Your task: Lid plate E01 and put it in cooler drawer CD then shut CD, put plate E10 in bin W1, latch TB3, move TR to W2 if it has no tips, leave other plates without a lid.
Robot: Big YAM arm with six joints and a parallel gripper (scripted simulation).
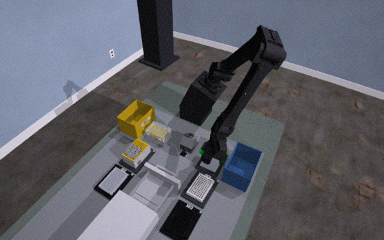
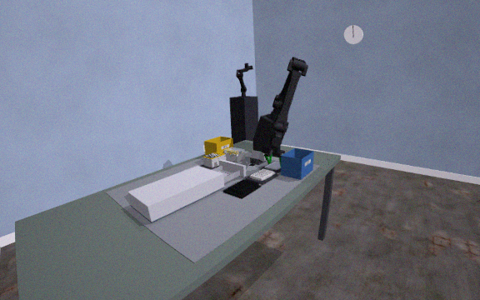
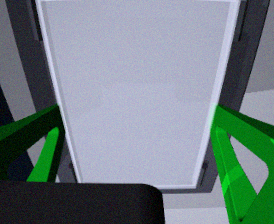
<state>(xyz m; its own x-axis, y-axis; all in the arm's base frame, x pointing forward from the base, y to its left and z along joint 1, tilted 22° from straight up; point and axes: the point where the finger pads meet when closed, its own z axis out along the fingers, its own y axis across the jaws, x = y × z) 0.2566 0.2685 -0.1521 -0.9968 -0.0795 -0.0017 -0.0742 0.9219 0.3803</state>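
My gripper is low over the lid park at the bench's right, next to the blue bin. In the wrist view its green fingers touch both long edges of the pale plate lid, which lies flat in the dark nest pocket; it also shows in the top view. The white plate sits in the nest just in front. The clear plate sits in a nest at the left. The tip box TB3 stands beside the yellow bin W1. The tip rack TR sits in its nest.
The blue bin W2 stands right beside my gripper. The cooler CD lies at the front with its drawer pulled open. A black plate or nest is at the front right. The DONE key block is left of my gripper.
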